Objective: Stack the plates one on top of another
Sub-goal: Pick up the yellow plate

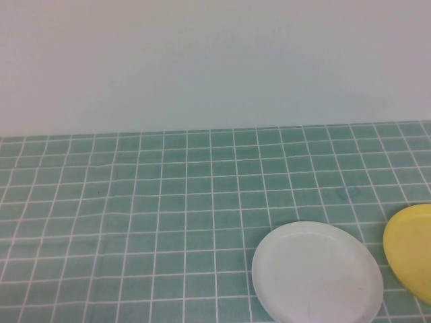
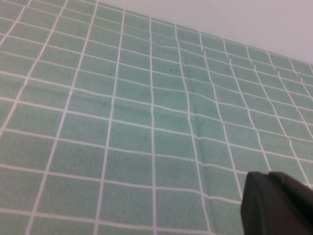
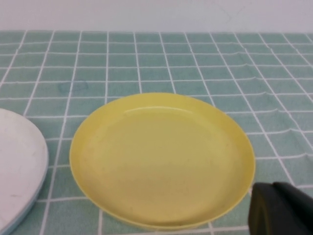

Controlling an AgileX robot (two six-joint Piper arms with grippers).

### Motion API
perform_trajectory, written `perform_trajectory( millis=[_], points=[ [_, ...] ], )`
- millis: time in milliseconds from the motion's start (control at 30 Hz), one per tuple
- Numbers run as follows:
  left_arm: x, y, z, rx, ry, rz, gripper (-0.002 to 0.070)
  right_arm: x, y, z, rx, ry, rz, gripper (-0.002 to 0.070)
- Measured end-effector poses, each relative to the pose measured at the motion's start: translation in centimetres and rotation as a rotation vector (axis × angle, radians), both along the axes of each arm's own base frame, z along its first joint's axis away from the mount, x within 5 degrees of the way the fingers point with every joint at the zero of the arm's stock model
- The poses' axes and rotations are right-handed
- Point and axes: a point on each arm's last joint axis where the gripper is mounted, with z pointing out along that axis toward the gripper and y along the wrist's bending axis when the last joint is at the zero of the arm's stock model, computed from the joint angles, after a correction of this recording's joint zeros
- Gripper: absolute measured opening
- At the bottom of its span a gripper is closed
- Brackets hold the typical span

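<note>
High view shows you the white plate [image 1: 316, 272] near the table's front right, the yellow plate [image 1: 411, 259] just beside it at the right edge, neither stacked; no blue plate is visible as its own. Your right gripper [image 3: 281, 208] hovers clenched near the yellow plate, your left gripper [image 2: 274, 203] clenched over bare checked cloth [image 1: 135, 202]. Closed fingers could shove the shallow rim away.

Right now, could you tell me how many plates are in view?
2: a white plate near the table's front right, and a yellow plate just to its right, cut off by the frame. Another may lie out of view.
</note>
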Motion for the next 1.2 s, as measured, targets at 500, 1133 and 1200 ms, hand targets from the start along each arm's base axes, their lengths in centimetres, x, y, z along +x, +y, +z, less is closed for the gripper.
perform_trajectory(
  millis=[500, 1133, 1200],
  points=[
    [0.0, 0.0, 0.0, 0.002, 0.000, 0.000, -0.0001, 0.6, 0.3, 3.1, 0.750, -0.376, -0.100, -0.0002],
    [0.0, 0.0, 0.0, 0.001, -0.002, 0.000, -0.0001, -0.6, 1.4, 19.6, 0.109, -0.210, 0.120, -0.0002],
    [0.0, 0.0, 0.0, 0.001, -0.002, 0.000, -0.0001, 1.6, 0.5, 19.6, 0.118, -0.014, 0.044, -0.0002]
  ],
)
